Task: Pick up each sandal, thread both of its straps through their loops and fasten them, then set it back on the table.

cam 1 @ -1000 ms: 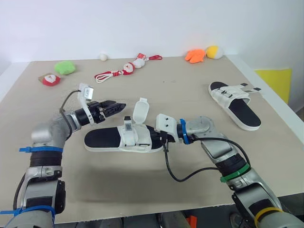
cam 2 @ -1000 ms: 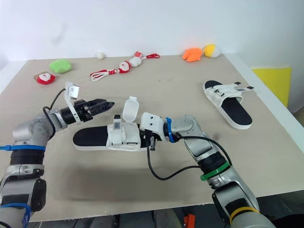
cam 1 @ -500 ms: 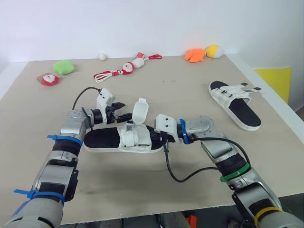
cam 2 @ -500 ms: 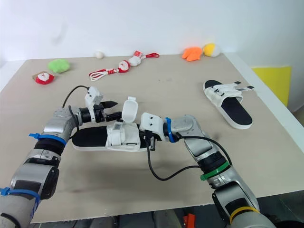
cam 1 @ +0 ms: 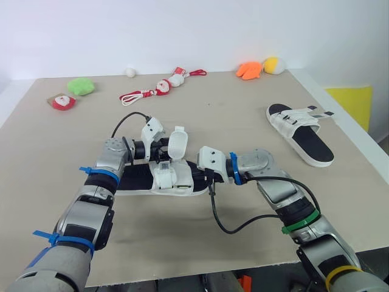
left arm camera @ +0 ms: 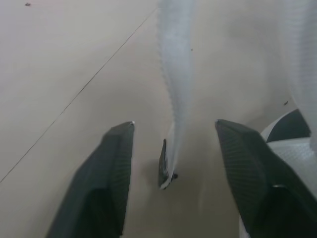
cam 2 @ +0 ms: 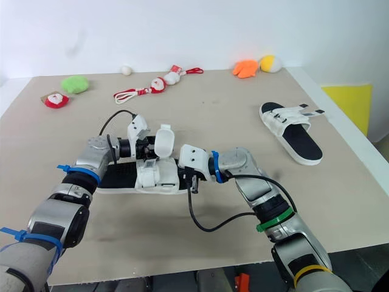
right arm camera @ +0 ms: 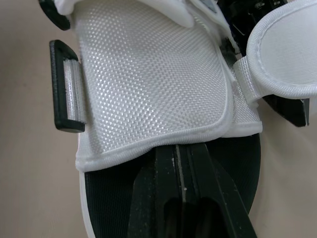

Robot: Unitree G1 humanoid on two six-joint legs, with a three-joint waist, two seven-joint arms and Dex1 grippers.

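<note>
The near sandal [cam 1: 137, 177], black footbed with white straps, lies in the middle of the table. One strap [cam 1: 179, 142] stands upright from it. My left gripper [cam 1: 164, 148] is at this strap from the left; in the left wrist view its fingers [left arm camera: 111, 168] stand apart on either side of the strap [left arm camera: 176, 74] without touching it. My right gripper [cam 1: 200, 176] is shut, its tip [right arm camera: 181, 151] on the footbed under the edge of the white upper [right arm camera: 148, 74]. A black loop [right arm camera: 62, 94] sits at the upper's side. The second sandal [cam 1: 301, 131] lies at the right.
Small toys line the far edge: a green plush [cam 1: 82, 86], a red and white toy [cam 1: 64, 101], a red cord with figures [cam 1: 152, 91], an orange plush [cam 1: 249, 71] and a yellow one [cam 1: 275, 66]. The table's right edge [cam 1: 355, 143] runs close behind the second sandal.
My left gripper has moved right to the upright strap and now straddles it, its fingers closer together than before. The right arm and both sandals have stayed put.
</note>
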